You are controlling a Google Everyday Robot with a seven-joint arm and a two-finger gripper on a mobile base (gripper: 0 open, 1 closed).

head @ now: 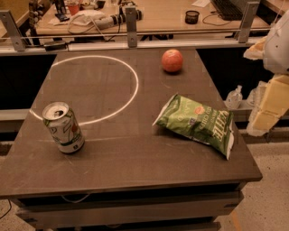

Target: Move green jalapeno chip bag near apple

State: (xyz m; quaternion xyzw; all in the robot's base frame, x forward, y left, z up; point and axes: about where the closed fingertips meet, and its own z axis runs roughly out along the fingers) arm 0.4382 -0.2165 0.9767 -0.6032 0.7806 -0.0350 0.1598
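The green jalapeno chip bag point(196, 122) lies flat near the right edge of the dark table point(135, 167), its white end pointing to the front right. The apple point(172, 60) sits at the back of the table, right of centre, well apart from the bag. My gripper point(265, 112) hangs at the right edge of the view, off the table's right side, level with the bag and not touching it. It holds nothing that I can see.
A white-and-green soda can point(64, 128) stands upright at the front left. A white circle point(135, 85) is marked on the table's left half. A metal rail point(131, 27) and a cluttered desk point(158, 13) lie behind.
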